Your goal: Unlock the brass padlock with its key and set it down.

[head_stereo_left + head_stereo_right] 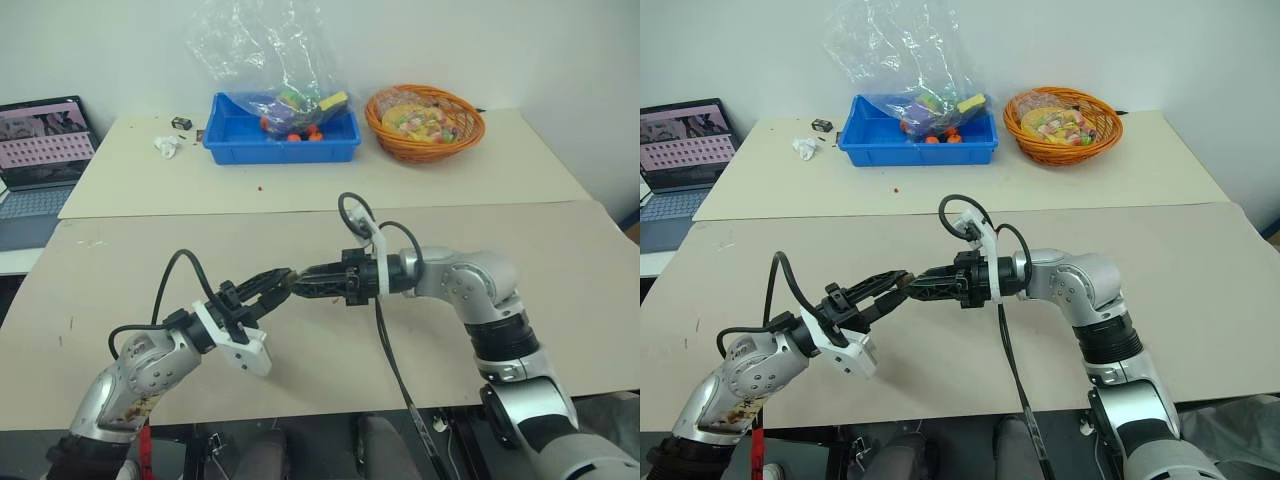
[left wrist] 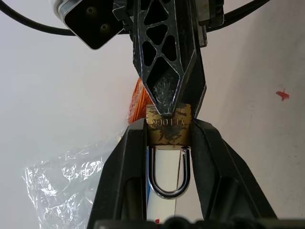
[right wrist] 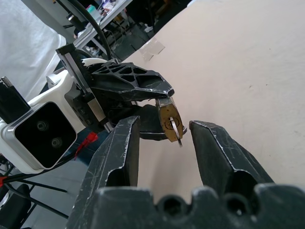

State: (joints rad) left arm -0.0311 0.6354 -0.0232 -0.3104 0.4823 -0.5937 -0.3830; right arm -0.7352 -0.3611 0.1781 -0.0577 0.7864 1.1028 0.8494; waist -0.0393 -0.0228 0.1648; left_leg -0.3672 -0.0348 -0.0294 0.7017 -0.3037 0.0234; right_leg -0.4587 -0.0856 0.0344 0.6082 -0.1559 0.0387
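Two grippers meet tip to tip above the near table (image 1: 560, 260), roughly mid-scene in the head views. Left gripper (image 2: 167, 125) is clamped on the brass padlock (image 2: 168, 128), one finger pressed against each side of the brass body, silvery shackle (image 2: 167, 174) hanging back between the fingers toward the wrist. Padlock is off the table, up in the air, held at the fingertips. Right gripper (image 3: 164, 126) points straight at it from the other side; its fingers stand partly apart with a clear gap, padlock's keyhole end sitting in line with that gap, close to both tips. A thin silvery bit sticks out of the padlock's keyhole end (image 3: 177, 138), probably the key, but too small to be sure; right fingers do not visibly pinch it. In the left wrist view one right finger tip lies over the padlock's top edge, contact unclear. On the far table (image 1: 520, 150) sit a blue bin (image 1: 282, 140) with a clear plastic bag (image 1: 260, 45), an orange basket (image 1: 425, 122) and a laptop (image 1: 42, 160) off to the left edge.
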